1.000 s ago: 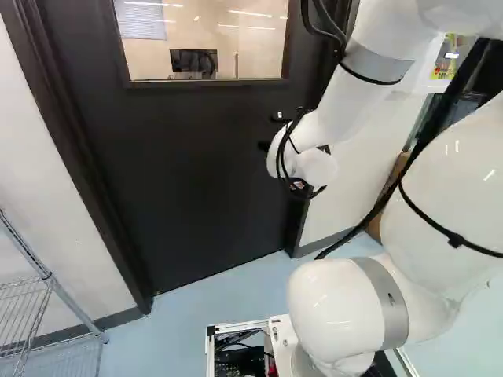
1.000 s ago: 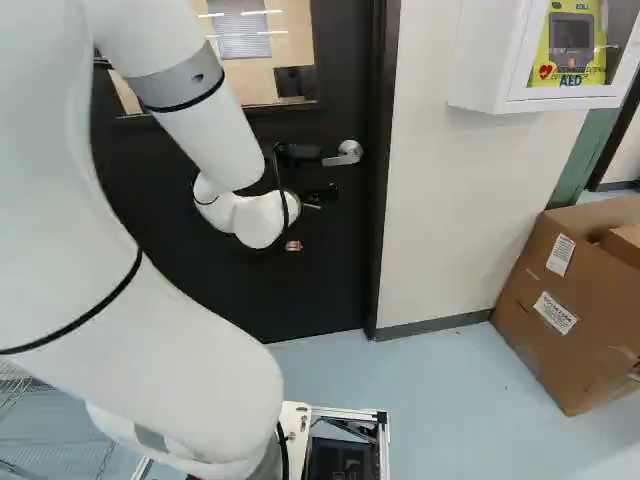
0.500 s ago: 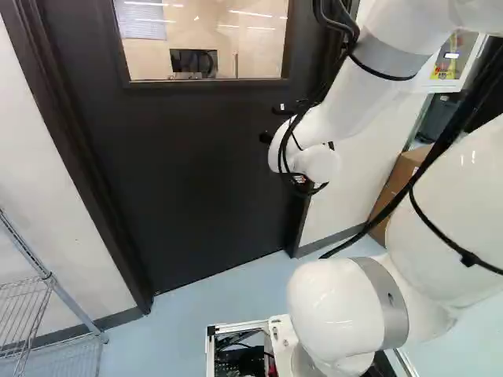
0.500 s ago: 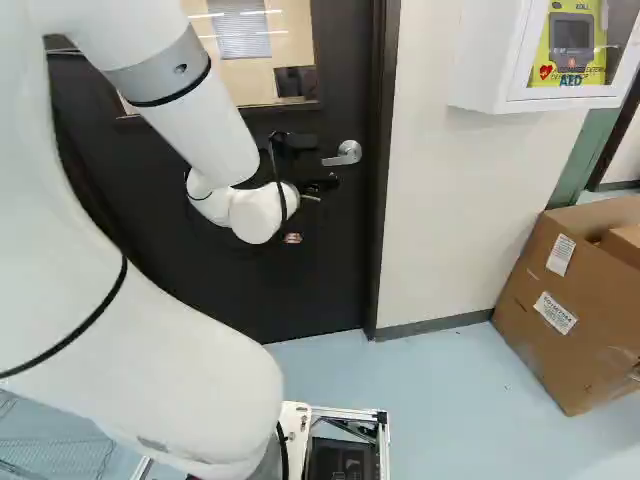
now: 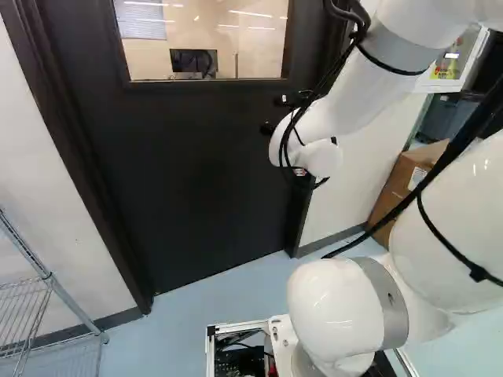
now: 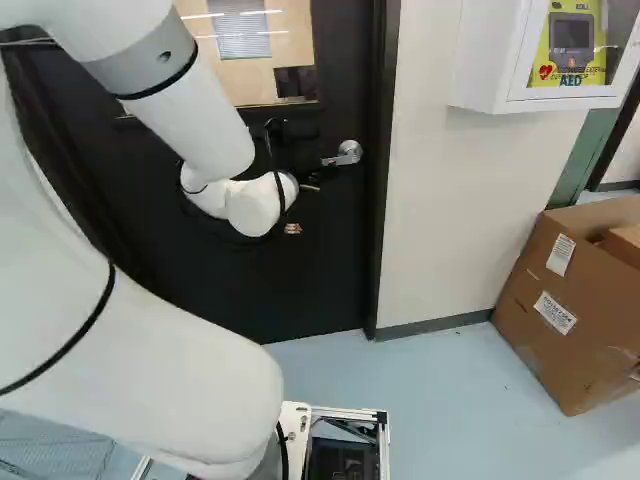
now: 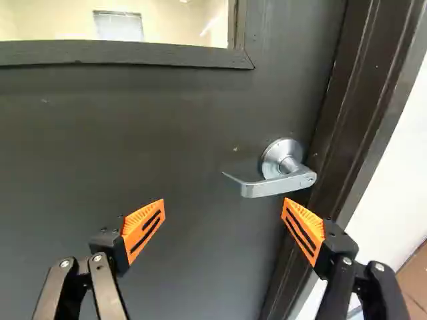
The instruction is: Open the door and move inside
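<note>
I take this for an office or lab building: I see a dark door [image 5: 196,173] with a window [image 5: 244,47], and through it a computer screen [image 5: 193,61] and a blind [image 5: 141,20]. A white defibrillator cabinet [image 6: 485,60] hangs on the plain wall [image 6: 440,220], near a cardboard box [image 6: 560,320] on smooth bluish floor [image 6: 430,380]; a wire rack [image 5: 49,278] stands left of the door.
</note>
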Tool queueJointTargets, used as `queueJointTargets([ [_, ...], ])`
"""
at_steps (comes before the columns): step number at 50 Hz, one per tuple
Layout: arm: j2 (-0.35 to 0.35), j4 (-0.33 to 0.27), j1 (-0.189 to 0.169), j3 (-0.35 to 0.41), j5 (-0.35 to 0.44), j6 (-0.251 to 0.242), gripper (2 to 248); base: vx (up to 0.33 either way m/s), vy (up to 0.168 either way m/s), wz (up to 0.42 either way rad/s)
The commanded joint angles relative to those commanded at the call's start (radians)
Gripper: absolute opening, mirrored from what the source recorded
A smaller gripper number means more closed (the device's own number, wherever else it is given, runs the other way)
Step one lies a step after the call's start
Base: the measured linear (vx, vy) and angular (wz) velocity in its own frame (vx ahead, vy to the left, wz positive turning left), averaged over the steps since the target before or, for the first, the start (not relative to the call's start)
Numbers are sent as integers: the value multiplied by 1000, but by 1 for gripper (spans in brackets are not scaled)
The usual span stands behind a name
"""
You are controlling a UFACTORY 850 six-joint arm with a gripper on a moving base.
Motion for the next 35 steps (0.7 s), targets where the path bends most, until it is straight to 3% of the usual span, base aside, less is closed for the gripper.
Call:
queueJointTargets([
  [13, -20, 0, -13, -38, 0, 0, 247, 0, 0, 0],
  [35, -130, 0, -21, -143, 0, 0, 247, 0, 0, 0],
])
